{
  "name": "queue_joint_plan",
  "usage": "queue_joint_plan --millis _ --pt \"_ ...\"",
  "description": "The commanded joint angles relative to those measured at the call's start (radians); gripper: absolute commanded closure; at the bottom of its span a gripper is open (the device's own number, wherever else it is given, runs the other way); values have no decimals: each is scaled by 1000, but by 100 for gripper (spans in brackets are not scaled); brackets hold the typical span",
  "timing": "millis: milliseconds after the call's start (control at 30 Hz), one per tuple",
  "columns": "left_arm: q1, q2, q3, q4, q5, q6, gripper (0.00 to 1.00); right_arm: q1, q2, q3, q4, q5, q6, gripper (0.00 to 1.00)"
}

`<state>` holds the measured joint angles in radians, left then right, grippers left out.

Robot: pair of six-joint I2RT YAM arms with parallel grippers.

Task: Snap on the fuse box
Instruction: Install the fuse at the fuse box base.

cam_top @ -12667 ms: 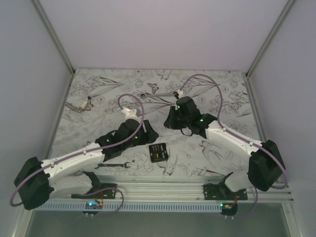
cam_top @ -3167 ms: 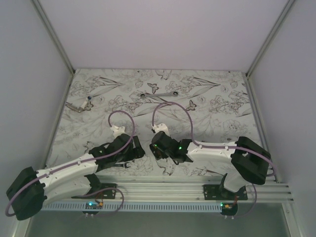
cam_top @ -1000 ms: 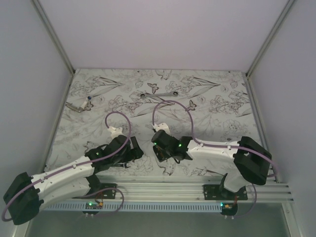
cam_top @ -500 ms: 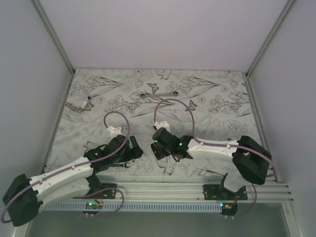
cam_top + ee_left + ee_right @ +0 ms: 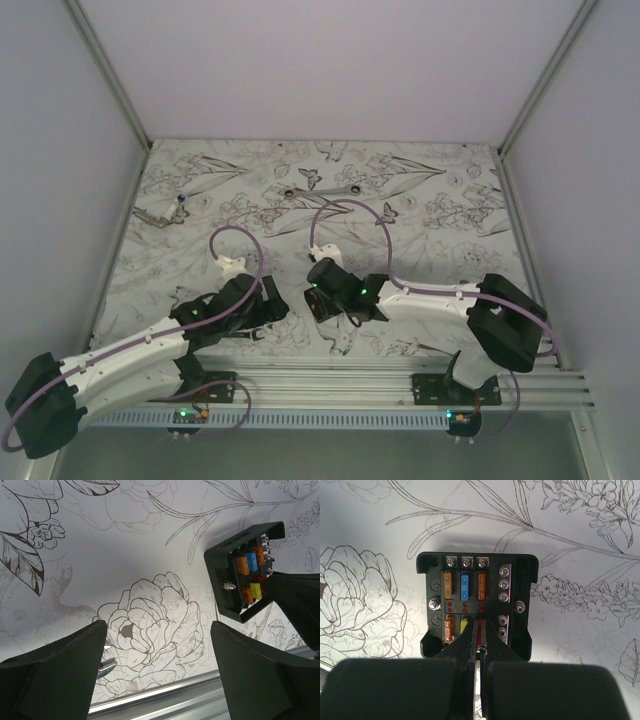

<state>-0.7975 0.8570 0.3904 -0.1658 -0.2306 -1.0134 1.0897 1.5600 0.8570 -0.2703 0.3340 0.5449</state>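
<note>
The fuse box (image 5: 477, 610) is a small black square box lying open on the flowered table, with orange, blue and yellow fuses inside. My right gripper (image 5: 480, 625) stands over its near edge, shut on a thin red fuse (image 5: 480, 628) in the lower right slot. In the top view the right gripper (image 5: 325, 300) covers most of the box. My left gripper (image 5: 157, 665) is open and empty, to the left of the box (image 5: 245, 575) and apart from it. It sits low near the table's front edge (image 5: 268, 305).
A silver wrench (image 5: 320, 190) lies at the back middle and a small metal tool (image 5: 160, 213) at the far left. Another wrench's tip (image 5: 106, 665) shows by my left finger. The aluminium rail (image 5: 330, 375) runs along the near edge.
Since the earliest frame both arms have drawn back toward the near edge and the right gripper has come down over the fuse box. In the last second the right wrist has barely moved.
</note>
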Motion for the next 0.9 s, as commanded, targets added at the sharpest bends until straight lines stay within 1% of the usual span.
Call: queue_joint_plan --millis 0,167,267,367,600,867 --pt "6 -15 -22 -38 -17 -5 11 2 97 -49 -166 -33 -10 100" --pt "6 -26 -25 -39 -25 -5 11 13 46 -141 -160 -50 23 100" --pt "6 -24 -23 -40 -24 -5 11 30 38 -160 -165 -48 29 100" --pt "6 -23 -21 -39 -22 -5 11 35 61 -141 -167 -35 27 100" --pt "6 -24 -23 -41 -14 -7 11 27 116 -38 -184 -7 -8 100" --pt "6 -32 -28 -41 -16 -5 11 -16 164 -61 -216 -77 9 100"
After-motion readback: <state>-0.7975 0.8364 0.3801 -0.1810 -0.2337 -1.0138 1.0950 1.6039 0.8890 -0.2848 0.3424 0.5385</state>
